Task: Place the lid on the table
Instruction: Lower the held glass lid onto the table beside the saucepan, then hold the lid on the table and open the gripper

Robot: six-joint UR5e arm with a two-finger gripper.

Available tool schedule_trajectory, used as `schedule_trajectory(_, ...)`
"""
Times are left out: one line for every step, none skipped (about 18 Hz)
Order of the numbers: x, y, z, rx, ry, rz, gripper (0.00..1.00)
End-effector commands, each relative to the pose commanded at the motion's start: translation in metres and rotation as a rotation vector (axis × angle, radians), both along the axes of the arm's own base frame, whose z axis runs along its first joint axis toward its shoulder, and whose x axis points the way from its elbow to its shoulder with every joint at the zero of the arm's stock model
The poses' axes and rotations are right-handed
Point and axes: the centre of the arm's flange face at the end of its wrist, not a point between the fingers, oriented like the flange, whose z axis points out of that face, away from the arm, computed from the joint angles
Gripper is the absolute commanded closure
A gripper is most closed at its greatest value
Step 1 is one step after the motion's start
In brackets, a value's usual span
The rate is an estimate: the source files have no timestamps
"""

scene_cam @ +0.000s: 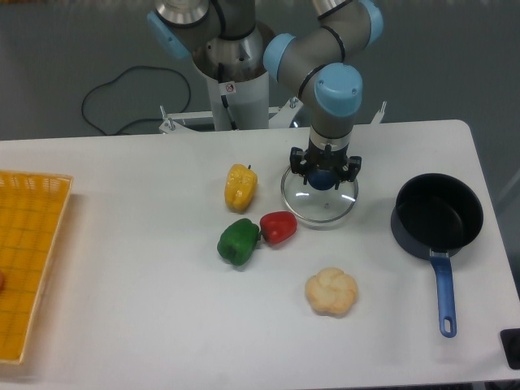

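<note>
The lid (318, 203), round clear glass with a thin metal rim and a blue centre knob (322, 179), is low over the white table (146, 317), right of centre and left of the pot. I cannot tell if its rim touches the tabletop. My gripper (324, 175) points straight down over the lid, its fingers close on either side of the knob, gripping it. The black saucepan (436, 215) with a blue handle stands open and lidless to the right, a gap away from the lid.
A yellow pepper (240, 186), a green pepper (237, 241) and a red pepper (279, 227) lie just left of the lid. A pale bun-like item (331, 292) lies in front of it. A yellow mesh tray (28, 260) sits at the table's left edge.
</note>
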Motion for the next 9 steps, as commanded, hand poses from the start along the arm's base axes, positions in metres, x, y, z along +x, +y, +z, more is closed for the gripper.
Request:
schedule_trajectory(0.0,0.0,-0.001,0.001,0.003,0.0,0.47)
schedule_trajectory(0.001,0.0,-0.003,0.0,0.0,-0.002,0.47)
schedule_trajectory(0.002,0.0,-0.003,0.001,0.001,-0.002,0.47)
schedule_trajectory(0.001,0.0,-0.004,0.003,0.002,-0.002,0.47)
schedule_trajectory(0.002,0.0,-0.004,0.002,0.001,-0.002,0.47)
schedule_trajectory(0.001,0.0,-0.005,0.001,0.003,0.0,0.47)
schedule_trajectory(0.0,0.001,-0.009,0.001,0.003,0.0,0.47)
schedule_trajectory(0.0,0.001,-0.01,0.003,0.007,-0.002,0.47)
schedule_trajectory(0.001,0.001,-0.012,0.004,0.008,-0.002,0.47)
